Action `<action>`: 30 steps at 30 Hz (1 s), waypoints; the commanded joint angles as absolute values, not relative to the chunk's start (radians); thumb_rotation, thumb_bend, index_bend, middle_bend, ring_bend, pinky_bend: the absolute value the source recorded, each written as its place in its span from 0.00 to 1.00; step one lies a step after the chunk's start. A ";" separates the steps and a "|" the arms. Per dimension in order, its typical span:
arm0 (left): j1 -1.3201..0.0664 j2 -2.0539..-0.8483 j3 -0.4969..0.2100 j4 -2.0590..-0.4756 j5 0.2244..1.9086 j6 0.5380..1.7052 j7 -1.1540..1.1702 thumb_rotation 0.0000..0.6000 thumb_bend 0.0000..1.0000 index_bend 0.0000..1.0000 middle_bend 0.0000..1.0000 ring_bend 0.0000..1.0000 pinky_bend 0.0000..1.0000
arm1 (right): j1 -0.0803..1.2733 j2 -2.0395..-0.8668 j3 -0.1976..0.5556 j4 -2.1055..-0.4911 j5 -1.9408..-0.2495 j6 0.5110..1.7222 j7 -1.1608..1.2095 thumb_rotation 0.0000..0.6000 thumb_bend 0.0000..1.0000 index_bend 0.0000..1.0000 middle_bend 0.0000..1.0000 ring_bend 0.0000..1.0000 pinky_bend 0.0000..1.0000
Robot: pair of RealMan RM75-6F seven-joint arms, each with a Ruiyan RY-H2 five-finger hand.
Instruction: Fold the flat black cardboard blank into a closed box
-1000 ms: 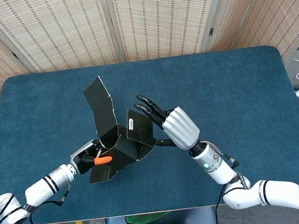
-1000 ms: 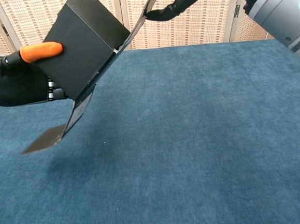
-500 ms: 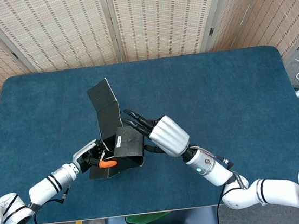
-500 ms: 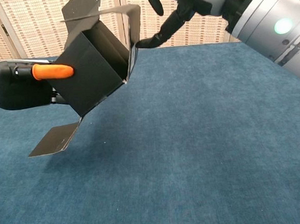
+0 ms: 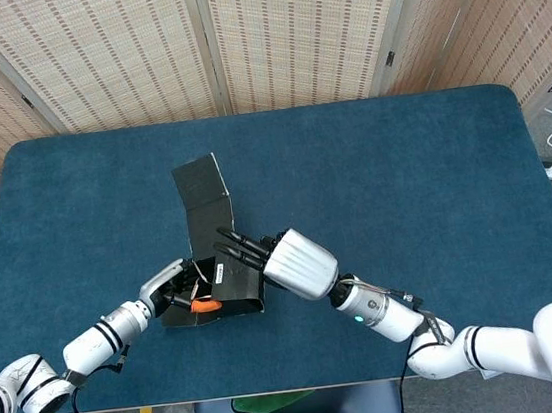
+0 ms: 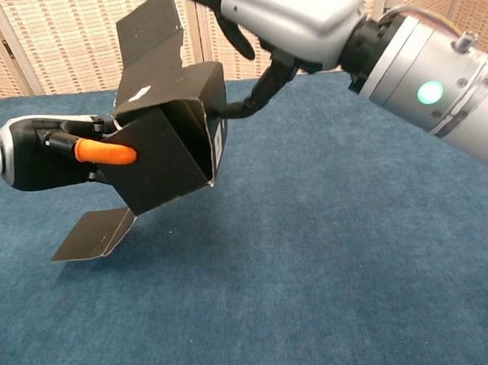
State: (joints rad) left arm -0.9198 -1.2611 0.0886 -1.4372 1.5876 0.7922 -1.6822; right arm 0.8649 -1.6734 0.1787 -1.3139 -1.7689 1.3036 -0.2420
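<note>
Where my right hand [image 5: 288,262] lies over the half-folded black cardboard box [image 6: 169,146], head view hides the contact; its fingers [image 6: 250,104] look spread, pressing the box's side. My left hand [image 6: 43,152] grips the box above the blue table [image 5: 434,177], orange thumb on its face. Since earlier the side flap got pushed partly shut, box lower; long flap upright.

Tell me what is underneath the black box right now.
Under the black box, one loose flap hangs down over bare blue table. The box hides where that flap joins.
</note>
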 commanded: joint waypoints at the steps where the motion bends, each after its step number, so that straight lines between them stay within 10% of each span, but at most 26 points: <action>1: -0.918 -1.269 0.086 -1.433 1.581 0.784 -1.663 1.00 0.20 0.31 0.29 0.41 0.55 | 0.875 -1.701 0.165 -1.276 -1.788 1.310 -0.244 1.00 0.06 0.00 0.11 0.68 1.00; 14: -0.895 -1.342 0.079 -1.377 1.531 0.742 -1.383 1.00 0.20 0.31 0.27 0.40 0.54 | 0.874 -1.828 0.104 -1.075 -1.824 1.346 -0.190 1.00 0.11 0.19 0.35 0.73 1.00; 30: -0.860 -1.439 0.030 -1.340 1.409 0.679 -1.046 1.00 0.20 0.30 0.26 0.40 0.54 | 0.884 -1.957 0.034 -0.862 -1.850 1.327 -0.167 1.00 0.17 0.26 0.40 0.75 1.00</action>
State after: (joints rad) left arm -0.8667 -1.4263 0.0371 -1.3464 1.4229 0.6887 -1.0700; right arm 0.8808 -1.9484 0.0395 -0.8730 -1.8467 1.3304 -0.1709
